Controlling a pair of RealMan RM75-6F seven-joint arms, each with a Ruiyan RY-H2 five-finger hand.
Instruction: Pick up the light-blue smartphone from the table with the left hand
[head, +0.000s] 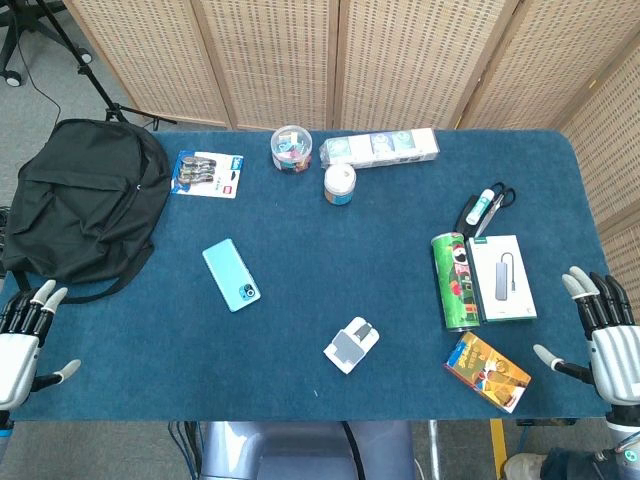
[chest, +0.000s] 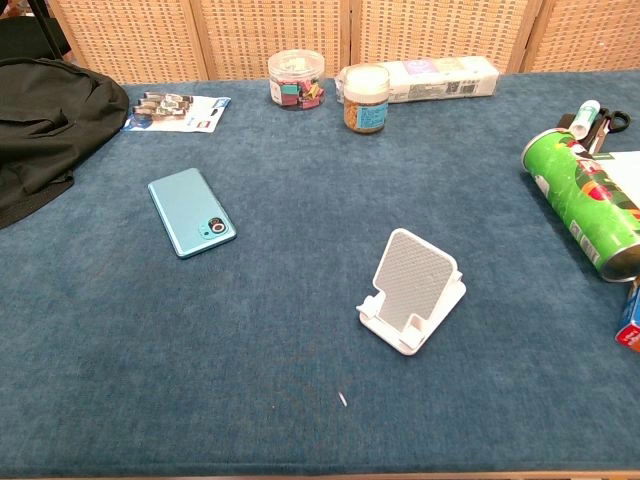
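The light-blue smartphone (head: 231, 275) lies flat, back up, on the blue table (head: 330, 250), left of centre; in the chest view the smartphone (chest: 192, 211) shows its camera ring toward the near end. My left hand (head: 25, 340) hovers at the table's near left corner, fingers spread and holding nothing, well to the left of the phone. At the near right edge my right hand (head: 605, 335) is also spread and holds nothing. Neither hand appears in the chest view.
A black backpack (head: 85, 205) lies at the far left, close to the phone. A white phone stand (chest: 412, 290) stands near centre front. A green can (chest: 582, 200), a white box (head: 503, 278), a snack pack (head: 487, 371), jars (head: 291, 147) and a long carton (head: 385, 147) occupy the right and back.
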